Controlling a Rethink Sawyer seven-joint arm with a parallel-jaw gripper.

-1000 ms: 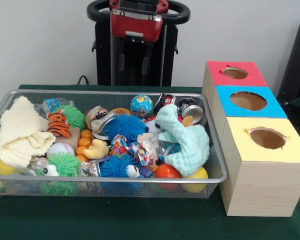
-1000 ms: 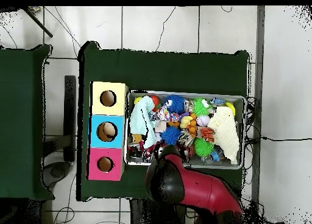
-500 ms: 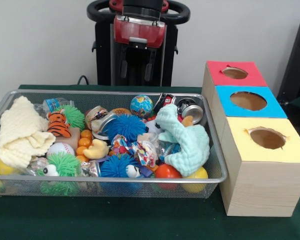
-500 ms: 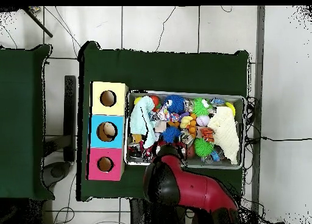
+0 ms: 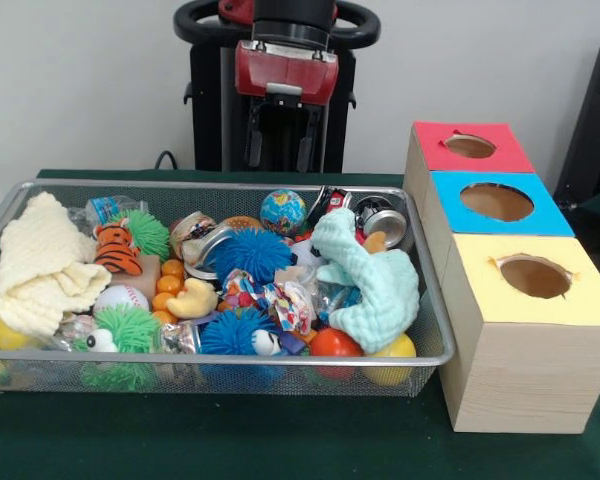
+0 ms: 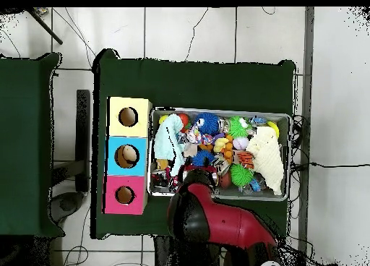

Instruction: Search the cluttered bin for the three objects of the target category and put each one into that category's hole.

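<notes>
The wire-mesh bin [image 5: 220,358] holds the pale-yellow knitted cloth [image 5: 40,265] at its left end. The mint-green knitted cloth [image 5: 375,280] lies at its right end. The small white printed cloth [image 5: 275,298] lies crumpled in the middle front. The round hole [image 5: 496,201] in the blue box top is empty. My gripper [image 5: 278,150] hangs open and empty above the bin's far rim, clear of the toys. In the overhead view the red arm [image 6: 209,220] hides only part of the gripper. That view also shows the bin [image 6: 289,155], mint cloth [image 6: 168,142], yellow cloth [image 6: 266,158] and blue hole [image 6: 127,156].
The red-topped box [image 5: 468,146] and the yellow-topped box [image 5: 533,277] flank the blue one. Around the cloths are spiky blue balls [image 5: 252,252], a green spiky ball [image 5: 128,330], a toy tiger [image 5: 115,250], a globe ball [image 5: 282,211], tins [image 5: 385,222] and a duck [image 5: 193,298].
The gripper has come lower and slightly to the right in the front view. In the overhead view the arm has swung left. Nothing in the bin has moved.
</notes>
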